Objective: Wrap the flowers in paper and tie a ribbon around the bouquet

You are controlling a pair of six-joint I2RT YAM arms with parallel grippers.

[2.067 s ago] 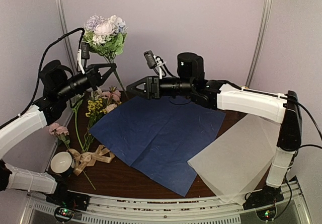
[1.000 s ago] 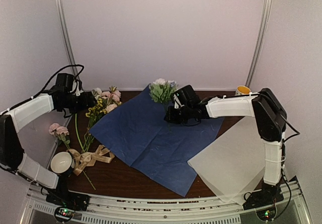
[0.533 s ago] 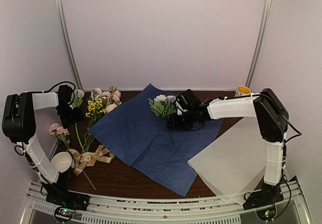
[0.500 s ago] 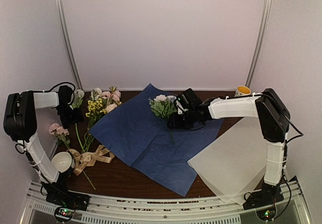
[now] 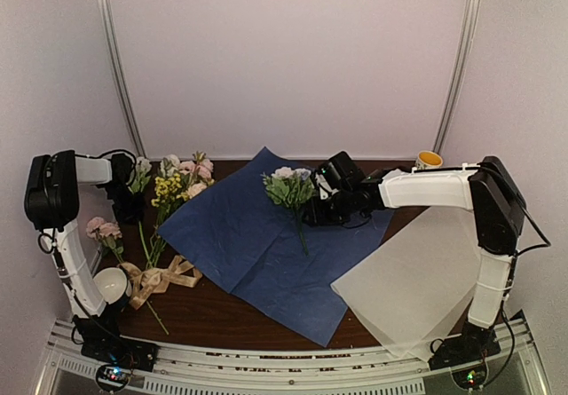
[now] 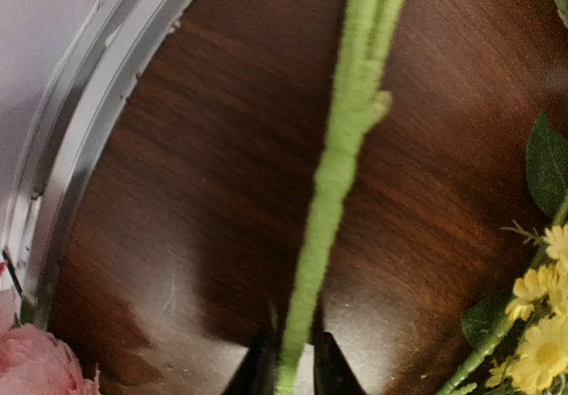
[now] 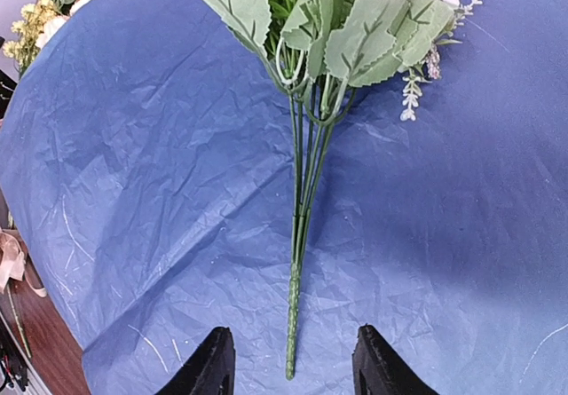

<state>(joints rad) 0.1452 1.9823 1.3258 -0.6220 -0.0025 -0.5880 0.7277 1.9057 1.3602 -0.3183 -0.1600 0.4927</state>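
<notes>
In the right wrist view the right gripper is seen with jaws spread, the stem end of the flowers laid between their tips on the paper, blooms beyond, while a loose green stem is pinched by the left gripper over the table.

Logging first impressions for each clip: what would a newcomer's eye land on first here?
The big blue paper spread mid-table, with a leafy bunch of flowers lying on its far part, stems toward the right arm's open jaws. At the far left, the left arm's jaws flank one green stem beside loose yellow and pink blooms; a tan ribbon lies front-left.
</notes>
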